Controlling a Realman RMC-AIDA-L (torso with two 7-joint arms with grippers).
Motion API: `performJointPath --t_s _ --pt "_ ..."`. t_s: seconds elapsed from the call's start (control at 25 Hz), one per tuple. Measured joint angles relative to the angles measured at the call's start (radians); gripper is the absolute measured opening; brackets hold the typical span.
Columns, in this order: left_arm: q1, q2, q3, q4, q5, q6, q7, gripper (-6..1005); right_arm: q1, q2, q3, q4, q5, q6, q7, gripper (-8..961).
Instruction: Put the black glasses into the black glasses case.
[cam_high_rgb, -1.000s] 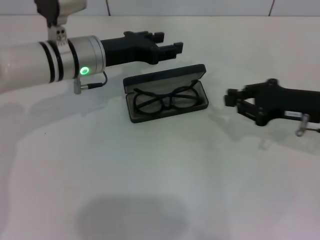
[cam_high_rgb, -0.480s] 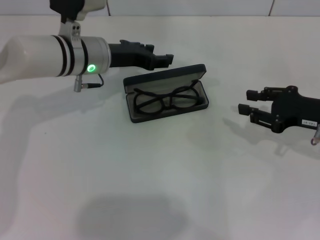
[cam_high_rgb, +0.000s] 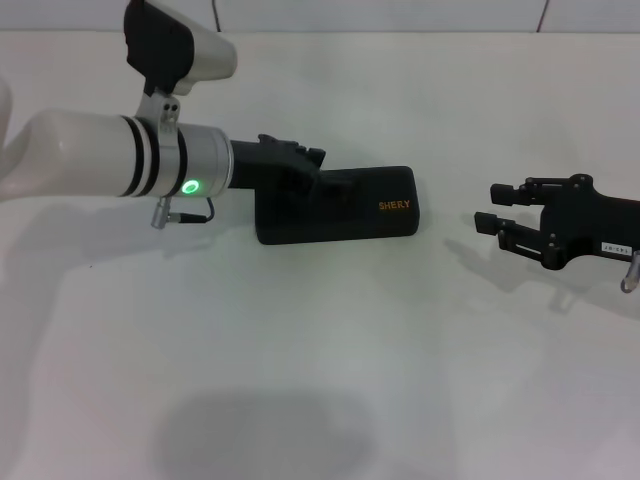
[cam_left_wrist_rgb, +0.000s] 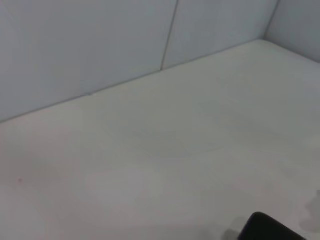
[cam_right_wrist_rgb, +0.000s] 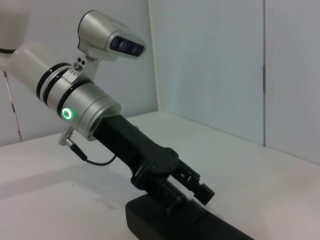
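Lid down! Since half a second ago the left claw (cam_high_rgb: 322, 175) has swung over and pressed the black glasses case (cam_high_rgb: 340, 205) closed, hiding the glasses inside — task looks essentially done. Its fingers are parted. Right claw (cam_high_rgb: 490, 208) hangs open, empty, well apart. Mid-worktop (cam_high_rgb: 320, 380), the case's long axis runs left-right, lettering rightward.

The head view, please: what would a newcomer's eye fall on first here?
Probably the flat rectangular black glasses case with orange lettering, lying shut mid-table, glasses out of sight. The left gripper, on a silver wrist with a green light, rests on the lid's left part. The right gripper hovers open to the case's right, apart from it.
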Motion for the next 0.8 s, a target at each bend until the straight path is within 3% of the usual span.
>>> performJointPath --t_s 0.2,0.36,0.48,0.68,0.72,0.76,0.8 --pt "0.013 -0.003 0.002 0.002 -0.052 0.01 0.036 666 0.004 0.004 -0.002 -0.005 -0.001 -0.001 -0.001 405" --pt "0.067 0.006 -0.004 0.035 -0.287 0.169 0.194 667 0.008 0.016 -0.008 -0.038 -0.025 -0.048 -0.017 409" --pt "0.145 0.033 -0.029 0.082 -0.45 0.41 0.322 670 0.014 0.026 -0.004 -0.078 -0.049 -0.127 -0.019 413" --pt "0.262 0.111 -0.12 0.113 -0.478 0.774 0.433 675 0.02 0.059 -0.002 -0.135 -0.052 -0.222 -0.056 418" --pt "0.262 0.111 -0.12 0.113 -0.478 0.774 0.433 676 0.023 0.065 -0.003 -0.138 -0.052 -0.246 -0.074 419" --pt "0.325 0.112 -0.162 0.1 -0.48 0.872 0.52 677 0.026 0.071 -0.003 -0.14 -0.052 -0.272 -0.094 479" --pt "0.325 0.112 -0.162 0.1 -0.48 0.872 0.52 678 0.028 0.073 -0.004 -0.14 -0.052 -0.304 -0.117 538"
